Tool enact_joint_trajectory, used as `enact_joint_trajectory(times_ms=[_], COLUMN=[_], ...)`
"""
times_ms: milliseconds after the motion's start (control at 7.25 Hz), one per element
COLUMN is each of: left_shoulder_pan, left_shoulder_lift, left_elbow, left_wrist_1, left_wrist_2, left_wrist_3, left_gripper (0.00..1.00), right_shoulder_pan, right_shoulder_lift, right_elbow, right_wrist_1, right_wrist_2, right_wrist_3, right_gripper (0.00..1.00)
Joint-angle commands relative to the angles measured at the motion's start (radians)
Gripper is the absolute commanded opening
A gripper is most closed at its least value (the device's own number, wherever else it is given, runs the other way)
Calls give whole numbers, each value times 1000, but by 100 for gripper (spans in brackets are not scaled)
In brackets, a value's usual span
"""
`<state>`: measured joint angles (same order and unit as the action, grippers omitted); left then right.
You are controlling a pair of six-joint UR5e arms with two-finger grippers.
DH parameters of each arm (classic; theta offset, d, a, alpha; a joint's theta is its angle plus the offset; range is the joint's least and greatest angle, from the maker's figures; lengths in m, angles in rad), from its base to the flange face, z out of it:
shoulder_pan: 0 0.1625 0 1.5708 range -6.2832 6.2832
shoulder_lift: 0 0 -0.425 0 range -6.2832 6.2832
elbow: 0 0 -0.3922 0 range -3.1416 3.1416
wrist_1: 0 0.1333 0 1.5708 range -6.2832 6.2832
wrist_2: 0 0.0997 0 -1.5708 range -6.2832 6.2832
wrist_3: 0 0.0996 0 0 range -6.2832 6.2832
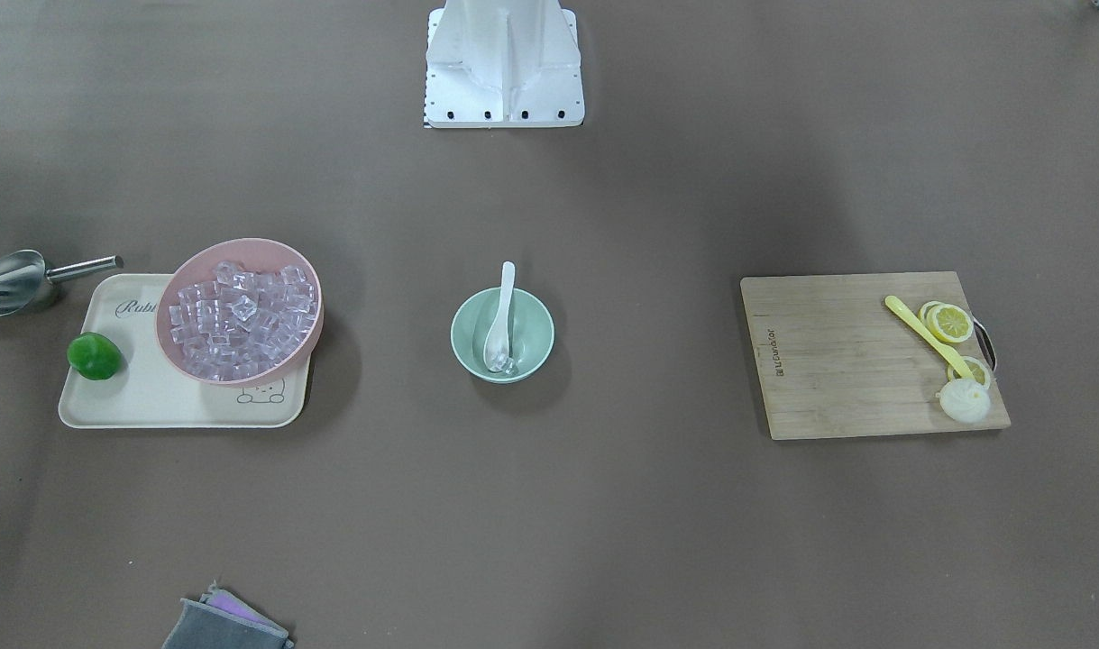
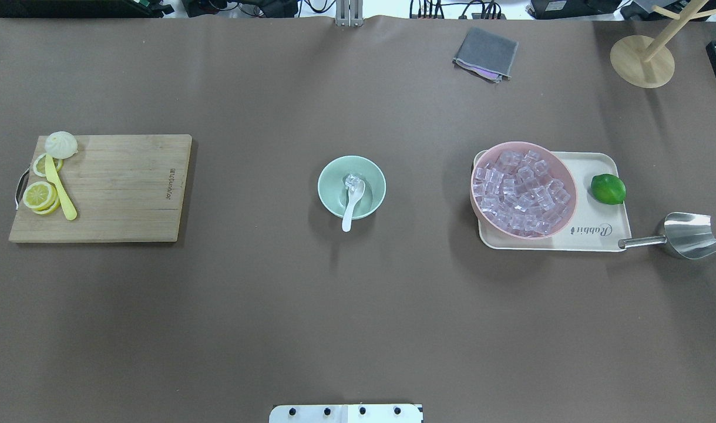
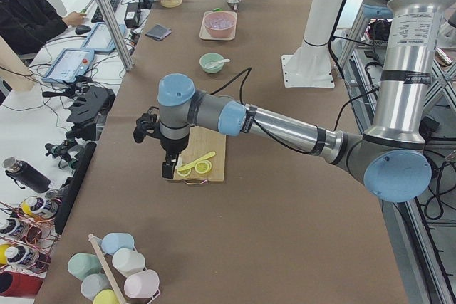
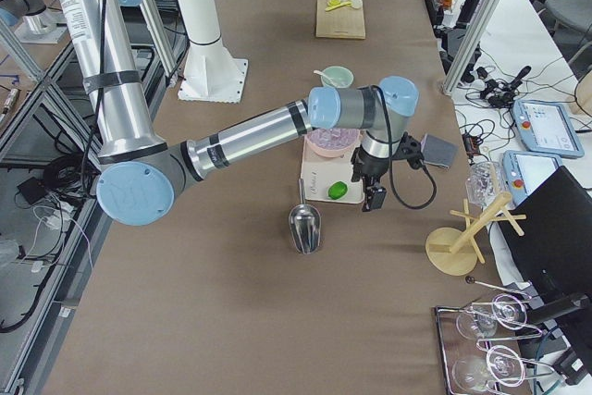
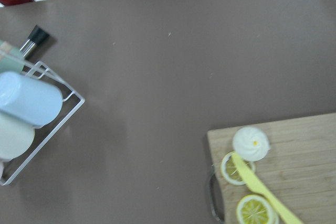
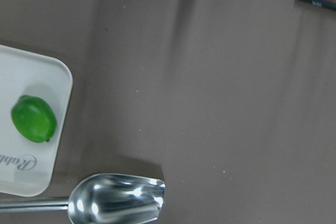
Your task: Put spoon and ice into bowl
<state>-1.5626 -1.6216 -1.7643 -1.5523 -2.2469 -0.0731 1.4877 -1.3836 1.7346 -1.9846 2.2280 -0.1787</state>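
The white spoon (image 1: 504,311) lies in the mint-green bowl (image 1: 533,335) at the table's middle, its handle resting over the rim. The spoon (image 2: 352,205) and the bowl (image 2: 333,179) also show in the overhead view. One or two clear ice cubes (image 2: 353,180) sit in the spoon's scoop. The pile of ice (image 1: 242,315) fills the pink bowl (image 2: 525,144). My left gripper (image 3: 167,169) hangs over the cutting board's end. My right gripper (image 4: 375,199) hangs beside the tray. Both show only in side views, so I cannot tell if they are open or shut.
The pink bowl and a lime (image 2: 608,189) stand on a cream tray (image 2: 592,235). A steel scoop (image 2: 686,235) lies beside it. A wooden cutting board (image 2: 123,188) holds lemon slices and a yellow knife (image 2: 60,191). A grey cloth (image 2: 486,53) and a wooden stand (image 2: 642,61) are at the far edge.
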Motion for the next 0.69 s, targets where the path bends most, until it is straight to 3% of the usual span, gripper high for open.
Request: enact_joint_trajectory(times_ms=[0,552], left_shoulder_pan=[-7,-31], left_shoulder_lift=[31,32], left_elbow=[23,22], left_wrist_1=[-8,14], left_wrist_2=[13,9], left_wrist_3=[7,-27], left_gripper=[98,98], right_shoulder_pan=[67,71], right_shoulder_lift=[-121,-155], right_elbow=[-15,-53], right_wrist_1=[44,102], right_wrist_2=[57,58], right_wrist_3=[-13,5], right_gripper=[100,100])
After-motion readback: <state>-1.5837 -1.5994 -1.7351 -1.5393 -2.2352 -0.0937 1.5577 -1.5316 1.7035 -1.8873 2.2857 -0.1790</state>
